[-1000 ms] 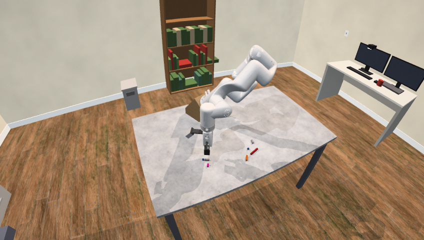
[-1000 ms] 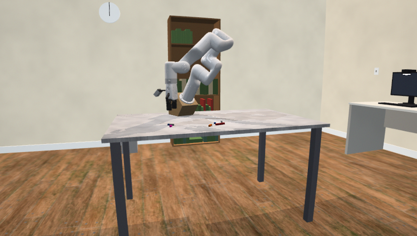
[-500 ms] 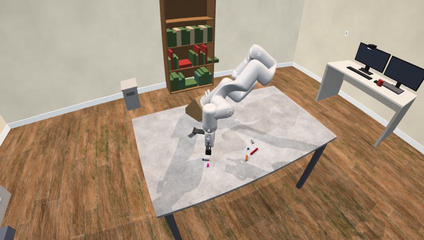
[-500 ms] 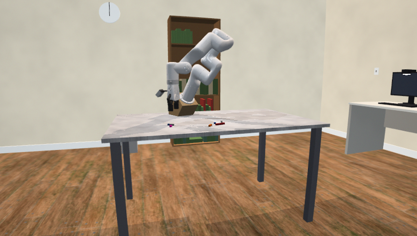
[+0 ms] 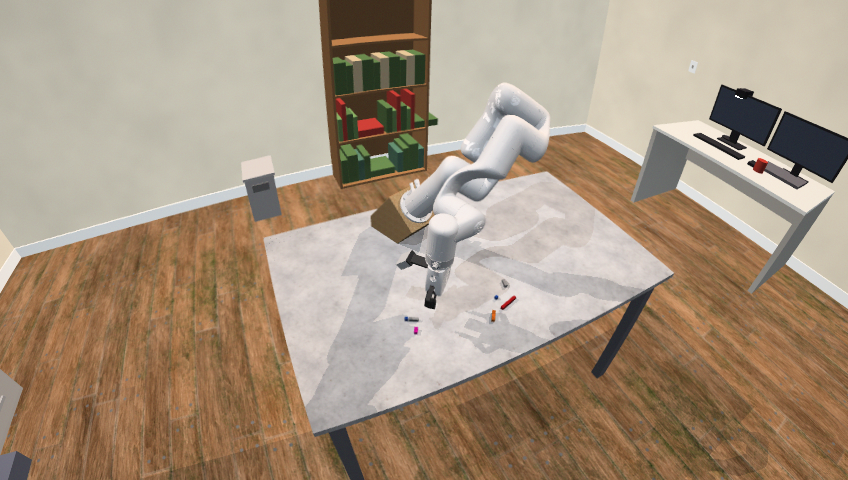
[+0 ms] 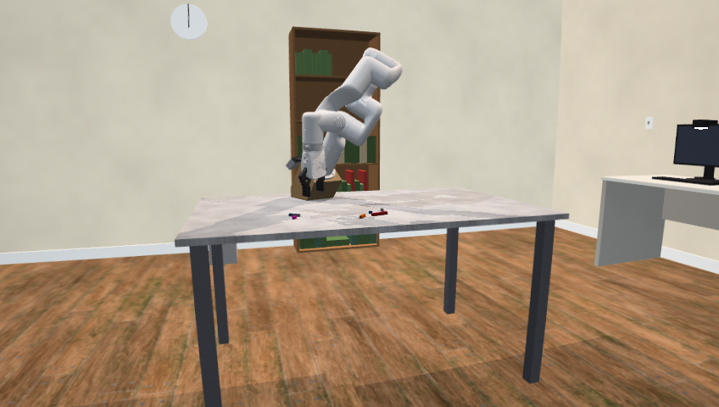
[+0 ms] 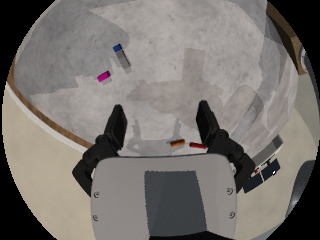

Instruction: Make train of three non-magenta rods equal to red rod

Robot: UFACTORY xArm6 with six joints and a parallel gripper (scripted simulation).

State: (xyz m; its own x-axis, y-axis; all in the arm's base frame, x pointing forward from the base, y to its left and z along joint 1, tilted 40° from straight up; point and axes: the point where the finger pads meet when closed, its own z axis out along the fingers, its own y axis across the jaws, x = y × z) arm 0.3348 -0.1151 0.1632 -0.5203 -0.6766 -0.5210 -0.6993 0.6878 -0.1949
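My gripper point(image 5: 429, 302) hangs open and empty above the middle of the table; it also shows in the exterior view point(image 6: 311, 189) and the wrist view point(image 7: 160, 112). To its front left a small blue rod point(image 5: 407, 318) point(image 7: 118, 47) lies end to end with a short grey rod point(image 5: 414, 319) point(image 7: 123, 60). A magenta rod point(image 5: 415, 329) point(image 7: 103, 76) lies close beside them. To the right lie the red rod point(image 5: 507, 302) point(image 7: 196, 146), an orange rod point(image 5: 492, 315) point(image 7: 176, 142), a second blue rod point(image 5: 495, 296) and a second grey rod point(image 5: 504, 283).
The arm's brown base block point(image 5: 392, 223) stands at the table's back edge. A bookshelf point(image 5: 376, 89) stands behind the table and a desk with monitors point(image 5: 755, 154) is off to the right.
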